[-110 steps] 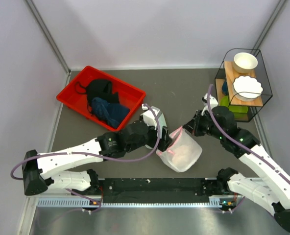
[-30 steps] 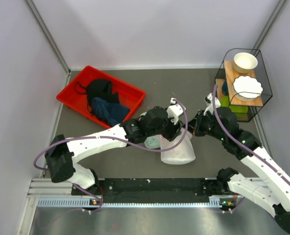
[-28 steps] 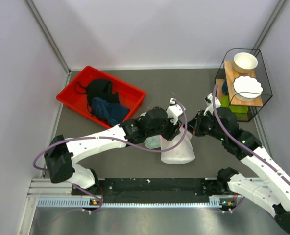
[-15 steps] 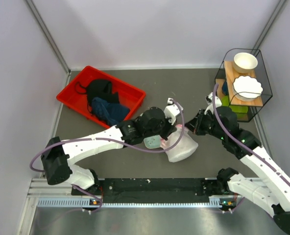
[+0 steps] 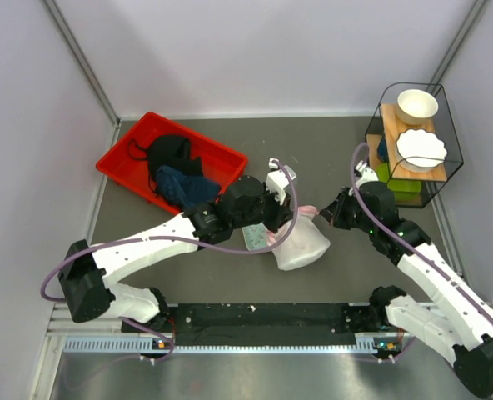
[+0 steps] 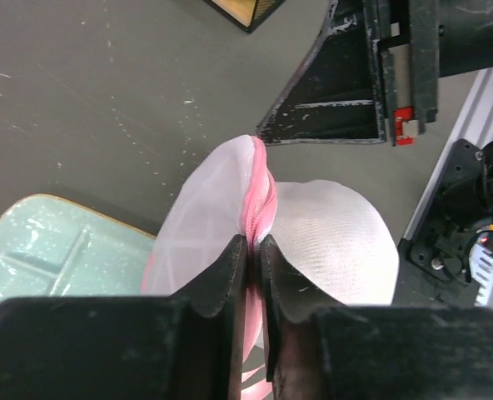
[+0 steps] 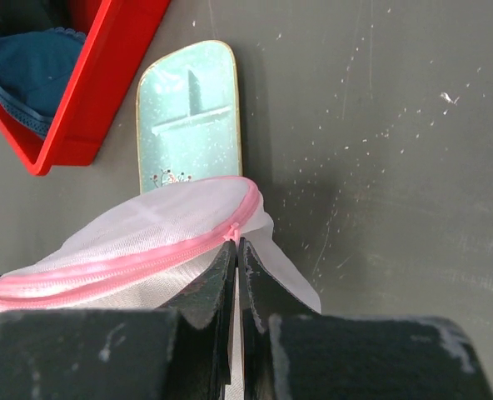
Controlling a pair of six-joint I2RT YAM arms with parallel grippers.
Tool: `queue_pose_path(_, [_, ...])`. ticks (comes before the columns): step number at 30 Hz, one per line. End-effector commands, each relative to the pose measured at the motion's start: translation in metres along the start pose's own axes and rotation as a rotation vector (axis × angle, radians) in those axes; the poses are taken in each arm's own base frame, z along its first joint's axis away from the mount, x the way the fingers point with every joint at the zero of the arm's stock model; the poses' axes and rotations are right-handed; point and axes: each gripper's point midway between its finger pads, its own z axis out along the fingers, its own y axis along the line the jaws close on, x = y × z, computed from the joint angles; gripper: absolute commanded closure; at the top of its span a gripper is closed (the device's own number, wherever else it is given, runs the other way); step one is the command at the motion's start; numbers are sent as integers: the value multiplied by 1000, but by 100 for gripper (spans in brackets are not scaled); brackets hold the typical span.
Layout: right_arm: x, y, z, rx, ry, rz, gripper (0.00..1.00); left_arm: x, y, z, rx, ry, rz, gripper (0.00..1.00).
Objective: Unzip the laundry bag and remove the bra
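Observation:
The laundry bag (image 5: 303, 246) is a white mesh pouch with pink zipper trim, held up above the table between both arms. My left gripper (image 5: 286, 227) is shut on the pink trim at the bag's left end; in the left wrist view its fingers (image 6: 230, 275) pinch the pink seam (image 6: 260, 187). My right gripper (image 5: 317, 213) is shut at the bag's right end, its tips (image 7: 235, 242) closed on the pink zipper pull (image 7: 231, 231). The zipper line (image 7: 122, 262) looks closed along the bag. The bra is hidden.
A mint green tray (image 5: 254, 238) lies under the bag's left side. At the back left, a red tray (image 5: 117, 171) holds a black garment (image 5: 170, 152) and a dark blue cloth (image 5: 184, 188). A wire rack (image 5: 413, 142) with white bowls stands at the back right.
My left gripper has closed on the bag's pink trim and drawn back left. The bag's left end has followed it. My right gripper keeps its hold.

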Motion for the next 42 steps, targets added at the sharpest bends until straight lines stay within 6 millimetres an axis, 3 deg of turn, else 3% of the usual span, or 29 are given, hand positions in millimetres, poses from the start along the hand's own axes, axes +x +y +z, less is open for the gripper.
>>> queue_pose_path(1, [-23, 4, 3, -6, -84, -21, 100, -34, -15, -5, 66, -123, -6, 68])
queue_pose_path(2, [-27, 8, -1, -22, -95, -23, 100, -32, -14, -5, 64, -113, -6, 42])
queue_pose_path(4, [-30, 13, -8, -37, -104, -24, 100, -29, -13, -7, 57, -97, -3, 26])
queue_pose_path(5, [-35, 18, -15, -53, -117, -27, 100, -32, -13, -11, 57, -103, -2, 24])
queue_pose_path(12, [-40, 40, -41, -104, -131, -45, 100, -52, -17, -15, 63, -122, 5, 18])
queue_pose_path(17, [-39, 55, -49, -142, -126, -52, 100, -42, -30, -1, 103, -43, -58, 16])
queue_pose_path(22, [-35, 51, -47, -129, -119, -54, 100, -35, -38, 3, 36, -30, -161, 16])
queue_pose_path(26, [-34, 43, -41, -93, -116, -71, 100, -33, -30, -6, -38, -74, -275, 15])
queue_pose_path(27, [-33, 41, -39, -85, -112, -83, 100, -22, -24, -6, -62, -78, -302, 15])
queue_pose_path(29, [-33, 31, -34, -34, -119, -96, 100, -19, -17, -15, -108, -107, -395, 15])
queue_pose_path(32, [-32, 22, -28, 7, -113, -122, 100, 21, -8, -21, -167, -51, -547, 16])
queue_pose_path(37, [-32, 22, -25, 13, -105, -128, 100, 51, -24, -17, -92, -17, -782, 16])
queue_pose_path(38, [-32, 22, -25, 10, -107, -130, 100, 67, -27, -15, -78, 23, -801, 15])
queue_pose_path(40, [-32, 22, -25, 12, -105, -130, 100, 64, -35, -7, -24, -6, -868, 16])
queue_pose_path(42, [-32, 23, -25, 9, -106, -131, 100, 83, -39, -1, 0, 35, -906, 17])
